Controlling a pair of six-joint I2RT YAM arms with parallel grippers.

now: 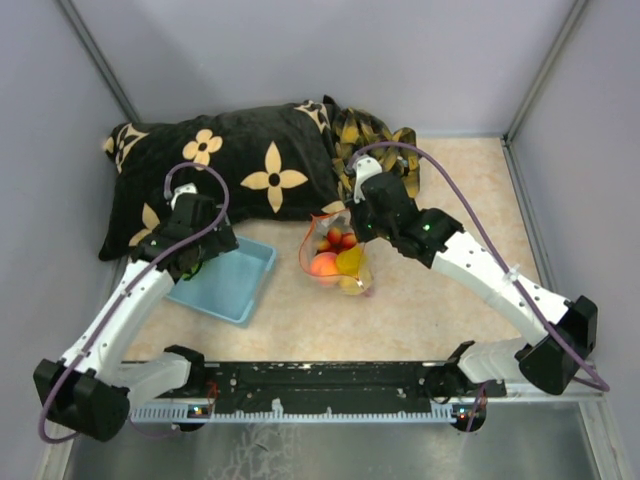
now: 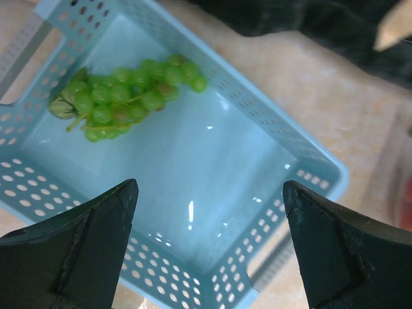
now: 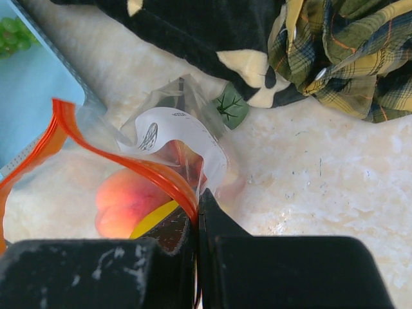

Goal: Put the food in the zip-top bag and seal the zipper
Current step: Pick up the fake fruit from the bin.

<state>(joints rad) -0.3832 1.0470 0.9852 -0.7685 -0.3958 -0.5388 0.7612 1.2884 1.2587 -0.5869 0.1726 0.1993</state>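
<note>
The zip-top bag (image 1: pixel 338 262) sits near the middle of the table (image 1: pixel 420 320), its mouth gaping upward. The right end effector (image 3: pixel 196 207) is closed on the bag's rim. It pinches the red-orange zipper (image 3: pixel 122 158) at one end of the mouth, and the strip curves away from the grip in a loop. Inside the bag lie an orange-pink round fruit (image 3: pixel 122 201), a yellow piece (image 3: pixel 154 220) beside it and, in the top view, red berries (image 1: pixel 335 240). A green leaf (image 3: pixel 230 106) shows at the bag's far side, close to the pillow; whether it is inside the plastic I cannot tell.

The left end effector (image 2: pixel 209 190) hangs with its jaws spread wide, gripping nothing, over the light-blue basket (image 2: pixel 277 116). The basket stands left of the bag, toward the table's left edge. A bunch of green grapes (image 2: pixel 125 96) lies in one corner of the basket — apart from the open jaws. A black pillow with cream flowers (image 1: pixel 230 170) and a plaid cloth (image 1: pixel 375 135) lie along the table's far edge.
</note>
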